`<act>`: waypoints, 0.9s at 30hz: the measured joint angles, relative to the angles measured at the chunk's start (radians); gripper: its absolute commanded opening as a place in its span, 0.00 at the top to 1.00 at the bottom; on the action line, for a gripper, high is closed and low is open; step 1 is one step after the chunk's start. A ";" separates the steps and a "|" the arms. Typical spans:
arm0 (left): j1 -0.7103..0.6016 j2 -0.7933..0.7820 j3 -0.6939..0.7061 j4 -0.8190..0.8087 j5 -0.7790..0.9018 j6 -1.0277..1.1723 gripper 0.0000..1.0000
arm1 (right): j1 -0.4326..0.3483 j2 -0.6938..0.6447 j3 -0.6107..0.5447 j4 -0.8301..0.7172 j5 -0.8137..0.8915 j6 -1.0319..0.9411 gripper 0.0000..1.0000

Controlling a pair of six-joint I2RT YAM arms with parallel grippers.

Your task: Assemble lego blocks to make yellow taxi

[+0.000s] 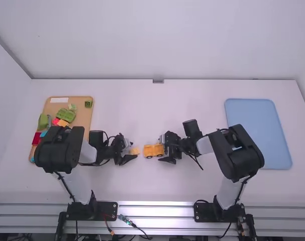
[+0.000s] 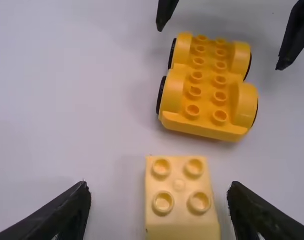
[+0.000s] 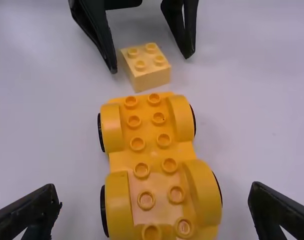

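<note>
Block point(image 2: 179, 200), pale yellow, four studs up, on table point(image 1: 142, 186) off one end of base point(image 1: 153, 150); bare table shows between the two, no contact. Base: orange-yellow, wheeled, studs up, black wheels along both sides, lying between the two arms.

Left gripper point(image 1: 133, 150): at the block. Left wrist view: fingers wide apart, one on each side of the block, gap at both sides; nothing held.

Right gripper point(image 1: 161, 149): at the base's other end. Right wrist view: fingers spread wider than the base, one to each side, clear of the wheels; nothing held.

Tan tray point(image 1: 82, 118), beyond left arm: green blocks point(image 1: 68, 114), red block point(image 1: 36, 138), others partly hidden by the arm; white card point(image 1: 59, 100) at its far edge. Blue tray point(image 1: 258, 130) on table beyond right arm.
</note>
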 measured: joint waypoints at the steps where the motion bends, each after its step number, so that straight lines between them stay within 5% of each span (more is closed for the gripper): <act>1: 0.000 0.000 -0.001 0.001 0.000 0.001 0.33 | 0.003 0.000 0.000 0.000 0.000 -0.001 0.01; 8: -0.014 0.000 0.000 -0.007 0.011 0.002 0.23 | 0.011 0.010 0.001 0.037 -0.015 -0.032 0.01; 10: -0.039 0.000 0.005 -0.011 -0.001 0.000 0.33 | 0.011 0.035 0.002 0.065 -0.026 -0.036 0.01; 17: -0.124 0.000 0.043 -0.008 -0.102 -0.044 0.39 | 0.011 0.073 0.002 0.086 -0.046 -0.043 0.01; 27: -0.124 -0.051 0.023 -0.011 -0.201 -0.092 0.25 | 0.010 0.073 0.002 0.084 -0.047 -0.046 0.01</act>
